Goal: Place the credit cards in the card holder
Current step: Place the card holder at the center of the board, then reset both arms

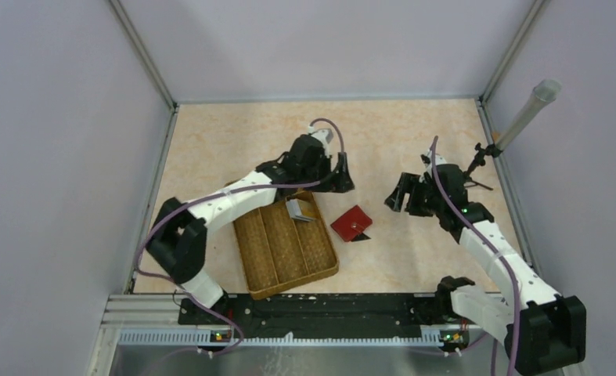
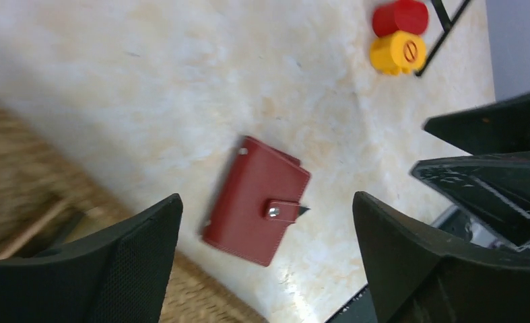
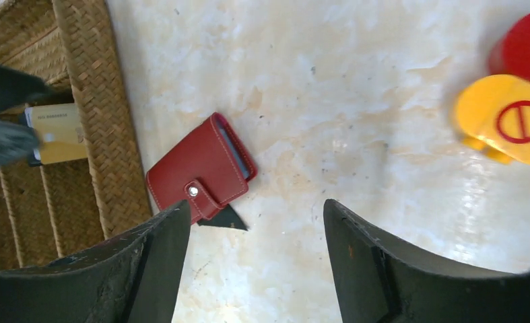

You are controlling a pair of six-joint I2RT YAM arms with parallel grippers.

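The dark red card holder (image 1: 352, 222) lies shut on the table, its snap strap fastened, just right of the woven tray. A dark card corner (image 3: 223, 219) pokes out from beneath it. In the tray lie credit cards: a grey one (image 1: 299, 209) and a yellow-gold one (image 3: 58, 132). My left gripper (image 1: 334, 184) hangs open above and behind the card holder (image 2: 256, 200), with nothing between its fingers. My right gripper (image 1: 405, 200) is open too, empty, to the right of the card holder (image 3: 198, 169).
The brown woven divided tray (image 1: 289, 286) sits left of the wallet, close to the left arm. A round yellow-and-red object (image 3: 511, 114) stands on the table to the right, near a thin black stand with a grey tube (image 1: 524, 117). Walls enclose the table on three sides.
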